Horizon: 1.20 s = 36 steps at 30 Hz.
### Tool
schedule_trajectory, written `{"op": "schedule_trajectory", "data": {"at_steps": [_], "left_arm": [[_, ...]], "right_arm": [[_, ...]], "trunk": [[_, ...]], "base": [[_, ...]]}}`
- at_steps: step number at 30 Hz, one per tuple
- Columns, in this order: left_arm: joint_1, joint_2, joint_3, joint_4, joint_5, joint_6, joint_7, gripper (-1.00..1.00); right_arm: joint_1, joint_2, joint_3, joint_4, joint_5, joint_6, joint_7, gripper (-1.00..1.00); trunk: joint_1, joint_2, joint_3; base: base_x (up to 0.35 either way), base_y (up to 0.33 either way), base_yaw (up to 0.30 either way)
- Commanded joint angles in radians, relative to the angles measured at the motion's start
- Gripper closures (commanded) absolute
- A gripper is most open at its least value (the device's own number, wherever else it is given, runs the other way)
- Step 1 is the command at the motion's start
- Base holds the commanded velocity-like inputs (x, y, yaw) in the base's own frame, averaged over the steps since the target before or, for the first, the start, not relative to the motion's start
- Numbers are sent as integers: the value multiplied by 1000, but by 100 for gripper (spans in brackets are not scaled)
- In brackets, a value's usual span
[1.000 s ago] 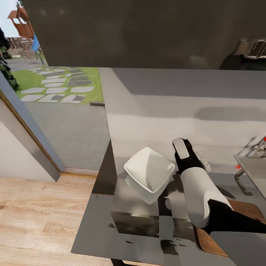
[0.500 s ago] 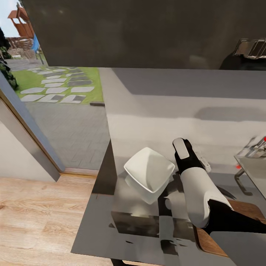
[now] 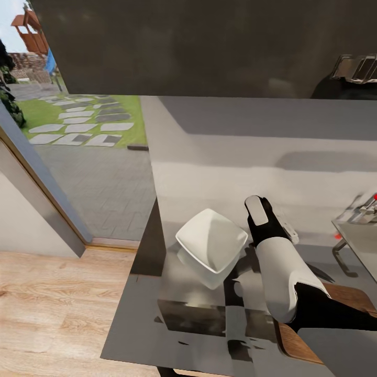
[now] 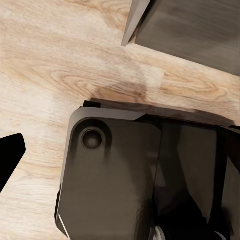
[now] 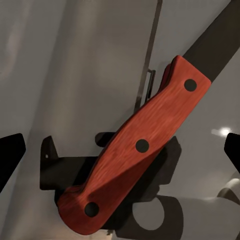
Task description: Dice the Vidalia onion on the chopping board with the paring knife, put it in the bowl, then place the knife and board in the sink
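Note:
The paring knife (image 5: pixel 145 145) lies on the glossy grey countertop (image 3: pixel 173 324), its red three-rivet handle between the wide-apart fingers of my open right gripper (image 5: pixel 120 150), untouched by them. Its dark blade (image 5: pixel 212 32) runs away from the camera. In the head view my right arm (image 3: pixel 275 262) reaches over the counter beside the white bowl (image 3: pixel 212 240) and covers part of the brown chopping board (image 3: pixel 340 298). A metal dish rack shows at the right edge. The Vidalia onion is out of view. My left gripper hangs over the floor; one dark fingertip (image 4: pixel 9 160) shows, set wide.
The red-tipped dish rack stands on the counter. An open doorway (image 3: pixel 78 157) to a paved yard lies left of the counter. Wooden floor (image 3: pixel 57 314) runs along the counter's left side. The robot's dark base (image 4: pixel 115 175) sits under the left wrist.

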<state>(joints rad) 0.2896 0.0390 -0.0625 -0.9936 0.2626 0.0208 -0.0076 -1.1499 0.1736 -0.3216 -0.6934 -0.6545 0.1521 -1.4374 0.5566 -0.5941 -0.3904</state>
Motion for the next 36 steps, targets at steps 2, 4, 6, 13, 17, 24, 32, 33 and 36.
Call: {"op": "schedule_trajectory", "data": {"at_steps": [2,4,6,13,17,24,32,33,36], "left_arm": [[0,1,-2,-2,10,2,0,-100],[0,1,-2,-1,10,2,0,-100],[0,1,-2,-2,10,2,-1,-100],[0,1,-2,-2,10,2,0,-100],[0,1,-2,-2,10,2,0,-100],[0,1,-2,-2,10,2,-1,-100],[0,1,-2,-2,10,2,0,-100],[0,1,-2,-2,10,2,0,-100],[0,1,-2,-2,10,2,-1,-100]], "right_arm": [[-1,1,-4,-1,0,11,-3,-100],[-1,1,-4,-1,0,11,-3,-100],[-1,1,-4,-1,1,11,-3,-100],[-1,1,-5,-1,-2,15,-1,-100],[-1,1,-6,-4,-4,16,-1,-100],[-1,1,-6,-6,-4,17,-1,-100],[-1,1,-7,-6,-4,17,-1,-100],[-1,1,-6,-6,-4,17,-1,-100],[-1,1,-6,-6,-4,17,-2,-100]], "trunk": [[0,-1,-1],[0,-1,-2],[0,-1,-4],[0,-1,-14],[0,-1,-20],[0,-1,-30],[0,-1,-41],[0,-1,-43],[0,-1,-47]], "base": [[0,0,0],[0,0,0],[0,0,0],[0,0,0],[0,0,0],[0,0,0],[0,0,0],[0,0,0],[0,0,0]]}}
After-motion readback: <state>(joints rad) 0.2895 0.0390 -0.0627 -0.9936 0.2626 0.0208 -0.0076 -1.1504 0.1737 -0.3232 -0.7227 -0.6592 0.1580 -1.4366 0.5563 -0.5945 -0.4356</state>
